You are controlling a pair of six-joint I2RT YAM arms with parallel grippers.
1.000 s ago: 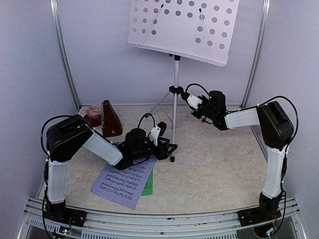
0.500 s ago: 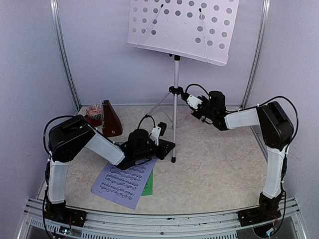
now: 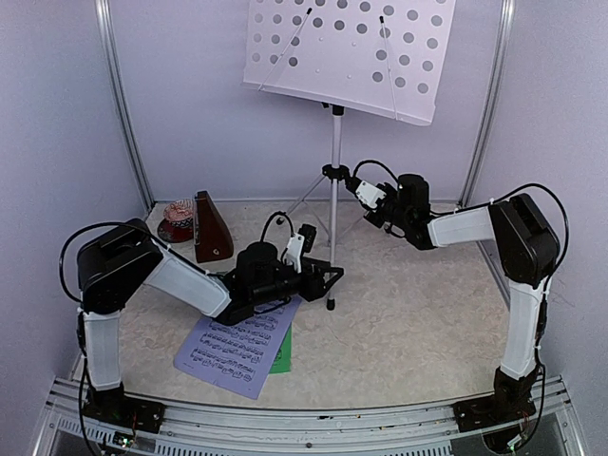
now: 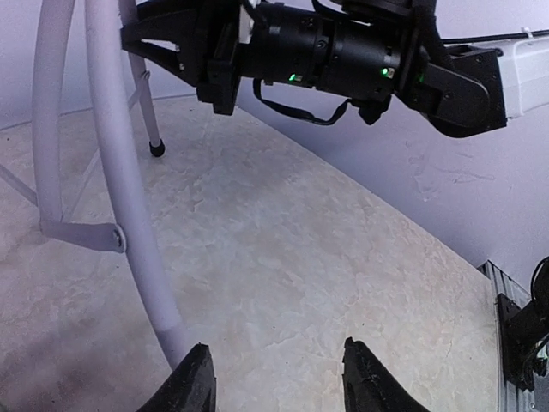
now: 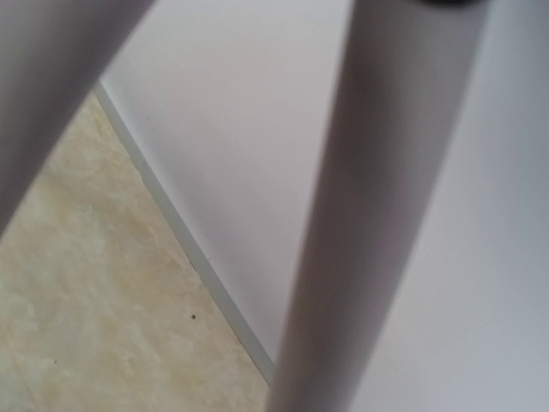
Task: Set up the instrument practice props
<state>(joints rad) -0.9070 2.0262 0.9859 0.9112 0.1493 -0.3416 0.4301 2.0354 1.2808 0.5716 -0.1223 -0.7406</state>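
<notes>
Seen from above, the music stand is upright at the back middle of the tabletop, with its perforated desk high and tilted. The right tool presses against the pole just beside the hub where the legs meet, and it appears clenched on the stand there. The left tool lies low and points right, touching or just beside the front leg near its foot. The lavender sheet lies flat under the left forearm. The green sheet peeks out from beneath its right edge, and neither sheet is on the desk. The metronome stands at the back left, with a small red round object just to the left of it.

In the left wrist view, the left tool's fingertips are spread apart and grasp nothing. The leg's pale tube rises steeply from beside the left fingertip, outside the gap. Taking hold of the leg would probably need a small sideways shift to bring the tube between the jaws. The right tool's black body hangs overhead and would block any rise along the leg.

The right wrist view shows only blurred pale tubes of the stand very close up, with tabletop and wall behind them. Its own fingers are not visible.

The left arm is the nearer one to the sheets.
</notes>
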